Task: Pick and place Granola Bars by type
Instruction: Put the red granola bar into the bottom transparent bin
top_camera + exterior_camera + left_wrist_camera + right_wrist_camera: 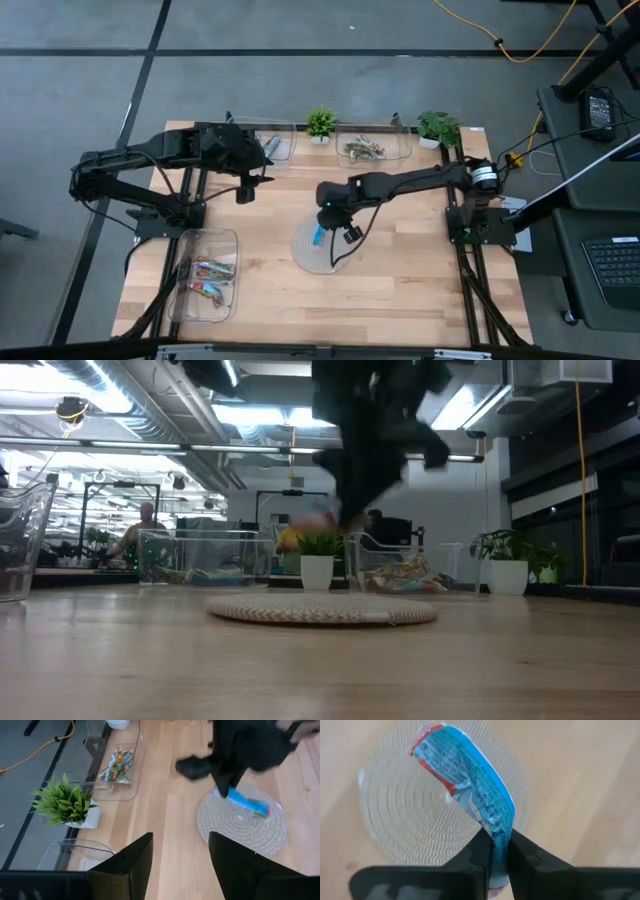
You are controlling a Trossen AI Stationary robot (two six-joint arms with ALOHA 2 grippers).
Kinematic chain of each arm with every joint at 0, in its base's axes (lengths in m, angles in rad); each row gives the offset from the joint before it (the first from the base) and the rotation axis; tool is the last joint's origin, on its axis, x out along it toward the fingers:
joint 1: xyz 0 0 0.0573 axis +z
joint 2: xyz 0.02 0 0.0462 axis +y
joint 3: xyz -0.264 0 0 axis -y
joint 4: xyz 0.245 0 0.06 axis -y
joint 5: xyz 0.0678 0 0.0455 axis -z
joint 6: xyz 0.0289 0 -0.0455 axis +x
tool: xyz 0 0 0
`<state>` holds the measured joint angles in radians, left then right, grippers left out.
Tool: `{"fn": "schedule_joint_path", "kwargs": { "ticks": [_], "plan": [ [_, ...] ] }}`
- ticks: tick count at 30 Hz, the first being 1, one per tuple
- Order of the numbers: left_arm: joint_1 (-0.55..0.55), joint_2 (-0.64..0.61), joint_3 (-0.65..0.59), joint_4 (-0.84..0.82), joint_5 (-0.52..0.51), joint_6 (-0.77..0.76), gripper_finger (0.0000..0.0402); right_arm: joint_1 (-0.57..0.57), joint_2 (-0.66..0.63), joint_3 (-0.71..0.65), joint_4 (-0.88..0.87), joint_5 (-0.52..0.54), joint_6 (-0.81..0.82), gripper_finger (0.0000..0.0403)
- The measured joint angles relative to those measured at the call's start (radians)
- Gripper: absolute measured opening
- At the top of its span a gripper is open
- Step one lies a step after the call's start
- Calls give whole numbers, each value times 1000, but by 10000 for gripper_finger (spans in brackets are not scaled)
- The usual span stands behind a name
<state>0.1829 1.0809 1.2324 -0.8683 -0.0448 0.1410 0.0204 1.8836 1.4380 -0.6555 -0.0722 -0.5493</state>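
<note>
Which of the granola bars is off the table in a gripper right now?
The blue bar, pinched in the right gripper above the round woven mat. The red bars and greenish bars lie in their clear trays.

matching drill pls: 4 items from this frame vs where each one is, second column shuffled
1. blue bar
2. red bars
3. green bars
4. left gripper

a. tray at the table's near left
b. tray at the far edge, between the two plants
c. open, beside the far-left tray
d. pinched in the right gripper over the round mat

Pairs: 1-d, 2-a, 3-b, 4-c
</note>
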Motion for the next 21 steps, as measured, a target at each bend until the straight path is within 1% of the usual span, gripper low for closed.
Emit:
{"fn": "schedule_joint_path", "kwargs": {
  "ticks": [6,11,13,16,19,21],
  "plan": [
    [0,0,-2,-12,7,-5,184,-13,-115,22,-14,0,74,52],
    [0,-2,-83,55,9,20,184,-41,-237,13,10,0,139,52],
    [0,-1,-137,135,9,58,184,-57,-288,-6,43,0,158,52],
    [-7,6,-222,322,10,131,184,-87,-357,-49,133,-2,182,52],
    [-25,10,-291,554,11,222,184,-129,-415,-116,254,-45,214,52],
    [-39,16,-326,666,11,259,184,-157,-442,-160,304,-80,231,53]
  ]
}}
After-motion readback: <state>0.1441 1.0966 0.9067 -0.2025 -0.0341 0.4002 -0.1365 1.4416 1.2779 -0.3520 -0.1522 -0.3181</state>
